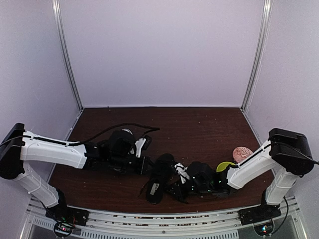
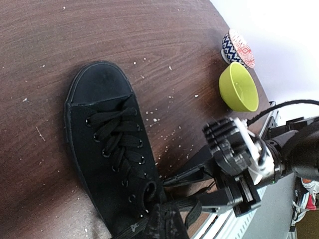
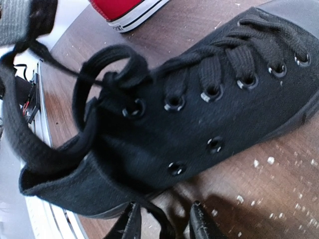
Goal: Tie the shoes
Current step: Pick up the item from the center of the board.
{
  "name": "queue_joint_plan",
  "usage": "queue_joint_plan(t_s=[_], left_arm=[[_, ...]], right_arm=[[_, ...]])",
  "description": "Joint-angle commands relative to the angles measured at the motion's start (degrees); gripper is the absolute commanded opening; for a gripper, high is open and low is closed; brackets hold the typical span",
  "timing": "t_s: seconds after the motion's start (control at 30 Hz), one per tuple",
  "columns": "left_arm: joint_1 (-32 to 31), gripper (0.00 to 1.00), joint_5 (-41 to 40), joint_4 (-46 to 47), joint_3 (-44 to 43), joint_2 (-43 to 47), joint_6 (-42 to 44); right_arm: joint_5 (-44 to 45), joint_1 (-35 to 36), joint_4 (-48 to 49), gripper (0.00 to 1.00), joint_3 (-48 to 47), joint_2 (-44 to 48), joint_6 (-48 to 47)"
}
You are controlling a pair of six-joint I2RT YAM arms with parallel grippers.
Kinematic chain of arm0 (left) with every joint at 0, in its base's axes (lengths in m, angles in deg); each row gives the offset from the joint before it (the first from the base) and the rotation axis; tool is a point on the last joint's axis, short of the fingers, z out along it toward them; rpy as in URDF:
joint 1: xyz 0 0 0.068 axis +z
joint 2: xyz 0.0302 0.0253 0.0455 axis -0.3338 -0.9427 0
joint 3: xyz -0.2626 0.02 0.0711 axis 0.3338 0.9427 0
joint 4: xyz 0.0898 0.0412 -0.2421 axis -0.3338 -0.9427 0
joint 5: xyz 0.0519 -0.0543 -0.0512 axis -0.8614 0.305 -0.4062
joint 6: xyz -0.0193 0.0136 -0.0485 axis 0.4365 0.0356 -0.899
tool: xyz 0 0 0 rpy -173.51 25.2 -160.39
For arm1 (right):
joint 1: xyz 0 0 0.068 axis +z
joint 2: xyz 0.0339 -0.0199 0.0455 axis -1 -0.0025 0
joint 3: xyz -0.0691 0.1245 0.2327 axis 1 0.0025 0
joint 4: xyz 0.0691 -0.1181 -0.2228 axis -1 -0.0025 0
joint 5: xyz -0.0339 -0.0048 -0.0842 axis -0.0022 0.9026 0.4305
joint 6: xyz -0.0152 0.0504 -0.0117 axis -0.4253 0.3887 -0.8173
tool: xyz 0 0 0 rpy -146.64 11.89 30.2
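Black shoe (image 1: 159, 178) first: we see it lying on the dark wooden desk (image 1: 199, 124), close to the near edge and about midway across. Its toe points toward the far side and its heel toward the near side. Its black laces (image 3: 234, 59) cross through metal-ringed eyelets (image 3: 212, 93), and by the top eyelets one lace stands up in a loose loop (image 3: 107, 59). A pale tag (image 2: 132, 227) on the tongue is too small for us to read.

The left claw (image 1: 144, 163) sits just left of the shoe and is closed. A lace strand runs up toward it in the right wrist view, but we cannot tell whether it is pinched there. The right claw (image 3: 164, 221) is at the heel end, on the shoe's right. Its two fingers stand apart with a lace strand passing between them.

The red sneaker (image 3: 124, 10) shows best in the right wrist view, beyond the black shoe's collar. We see red canvas, a white sole edge with a dark stripe, and a small mark we cannot read.

On the right of the desk, a green bowl (image 2: 239, 87) and a patterned bowl (image 2: 238, 47) with blue zigzags and red stand just beside each other.
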Motion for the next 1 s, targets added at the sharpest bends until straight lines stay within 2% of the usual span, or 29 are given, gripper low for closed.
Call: queue_joint_plan(t_s=[0.0,0.13,0.2,0.3,0.47,0.67,0.97], left_arm=[[0.4,0.00,0.8,0.5,0.5,1.3,1.5],[0.4,0.00,1.3,1.2,1.0,1.2,2.8],[0.4,0.00,1.8,2.1,1.6,1.1,4.1],[0.4,0.00,2.8,3.2,2.1,1.0,5.9],[0.4,0.00,4.6,4.9,3.3,1.4,9.3],[0.4,0.00,5.0,4.5,4.7,2.4,12.2],[0.4,0.00,4.2,3.7,6.7,3.7,16.3]], right_arm=[[-5.1,-2.0,5.9,0.27,-0.7,-2.1,0.3],[-7.6,-3.1,10.4,0.07,1.3,-1.4,1.0],[-8.2,-3.7,12.6,0.00,2.8,-0.5,1.6],[-8.4,-4.2,13.1,0.00,4.4,1.4,1.9],[-6.3,-4.9,8.0,0.00,3.8,4.8,1.5],[-3.9,-5.2,-0.2,0.00,-1.0,6.5,0.3],[-4.5,-5.2,-5.4,0.00,-5.9,6.0,-1.6]])
